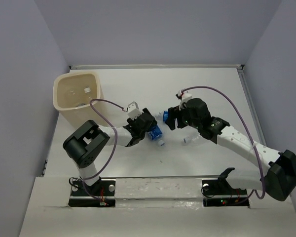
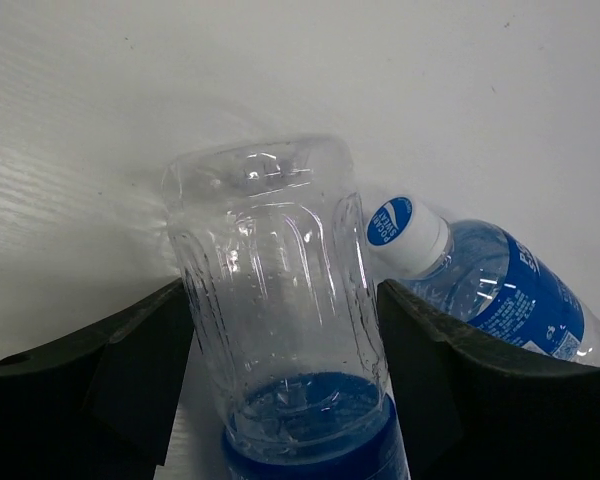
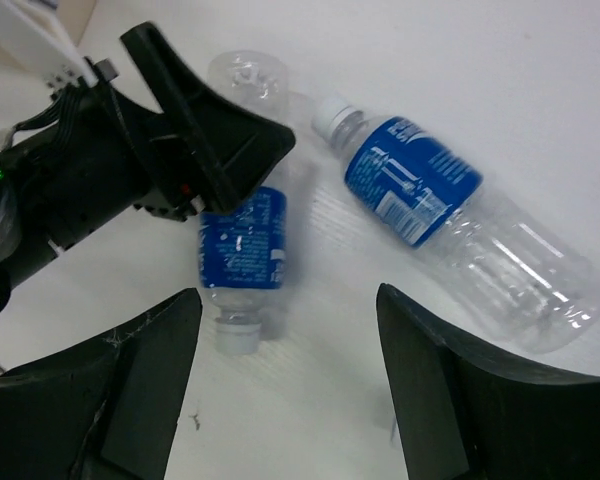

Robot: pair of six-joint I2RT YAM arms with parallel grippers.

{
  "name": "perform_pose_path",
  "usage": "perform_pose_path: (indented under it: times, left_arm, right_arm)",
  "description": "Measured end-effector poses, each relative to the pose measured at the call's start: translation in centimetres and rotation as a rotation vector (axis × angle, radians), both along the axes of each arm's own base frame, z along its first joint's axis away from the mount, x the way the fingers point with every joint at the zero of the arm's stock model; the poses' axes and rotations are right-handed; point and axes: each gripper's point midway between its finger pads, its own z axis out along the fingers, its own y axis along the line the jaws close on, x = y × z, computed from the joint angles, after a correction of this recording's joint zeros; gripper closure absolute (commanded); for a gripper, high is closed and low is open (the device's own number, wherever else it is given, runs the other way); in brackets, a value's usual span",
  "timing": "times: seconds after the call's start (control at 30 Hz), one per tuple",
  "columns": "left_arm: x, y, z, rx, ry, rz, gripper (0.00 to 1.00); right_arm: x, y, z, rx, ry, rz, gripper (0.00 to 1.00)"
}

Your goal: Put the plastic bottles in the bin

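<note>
Since the white worktop (image 1: 207, 89) is the biggest thing here, I'll start there. The cream bin (image 1: 75, 114) stands upright at its far-left corner, and there's a pale bit inside that I can't make out. The left arm (image 1: 96, 140) reaches in from beside the bin and the right arm (image 1: 237, 140) comes in from the other side, so they nearly meet mid-worktop.

The left pincer (image 2: 282, 330) is closing around a blue-label bottle (image 3: 242, 240), one finger on each side of the clear lower half. The white cap points back toward the arm bases. It's low down at the worktop, and I can't tell if it's lifted. It's well apart from the bin.

The right pincer (image 3: 288, 310) hangs above with its fingers spread apart and nothing between them. A second labelled bottle (image 3: 450, 210) lies on its side just beside the first one. There's also a clear thing (image 1: 190, 140) half under the right arm, maybe a third bottle.
</note>
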Motion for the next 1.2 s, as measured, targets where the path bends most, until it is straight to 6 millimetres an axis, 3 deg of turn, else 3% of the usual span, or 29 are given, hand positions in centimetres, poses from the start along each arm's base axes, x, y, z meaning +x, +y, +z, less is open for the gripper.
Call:
perform_pose_path:
  times: [0.13,0.23,0.37,0.43,0.63,0.73,0.9,1.07,1.2]
  left_arm:
    - [0.4,-0.3,0.1,0.007,-0.006,-0.004,0.36]
    - [0.1,-0.2,0.3,0.017,-0.013,-0.008,0.39]
    - [-1.8,0.9,0.7,0.060,-0.010,-0.034,0.47]
    - [-2.9,1.3,2.0,0.066,-0.028,-0.053,0.48]
    - [-4.6,1.1,11.8,-0.038,-0.216,-0.106,0.49]
    - [-5.3,2.4,16.8,-0.091,-0.321,-0.101,0.49]
    - [-6.1,5.6,23.6,-0.081,-0.444,-0.055,0.49]
    - [-5.8,10.4,32.8,-0.017,-0.583,0.077,0.50]
    - [-4.4,17.4,37.5,0.109,-0.650,0.290,0.50]
  right_arm:
    - [2.8,-1.6,0.0,-0.043,-0.002,-0.041,0.18]
    - [4.7,-2.2,0.0,-0.090,0.008,-0.042,0.15]
    - [5.8,-1.8,-0.7,-0.156,0.015,0.034,0.10]
    - [5.9,-1.4,-1.5,-0.191,0.024,0.091,0.10]
    - [6.3,-0.3,-4.7,-0.282,0.076,0.235,0.09]
    - [7.6,0.3,-6.8,-0.332,0.108,0.268,0.09]
    - [9.8,0.2,-10.9,-0.448,0.160,0.277,0.12]
    - [10.3,0.2,-13.1,-0.492,0.201,0.299,0.16]
    - [10.2,0.1,-13.3,-0.498,0.207,0.302,0.23]
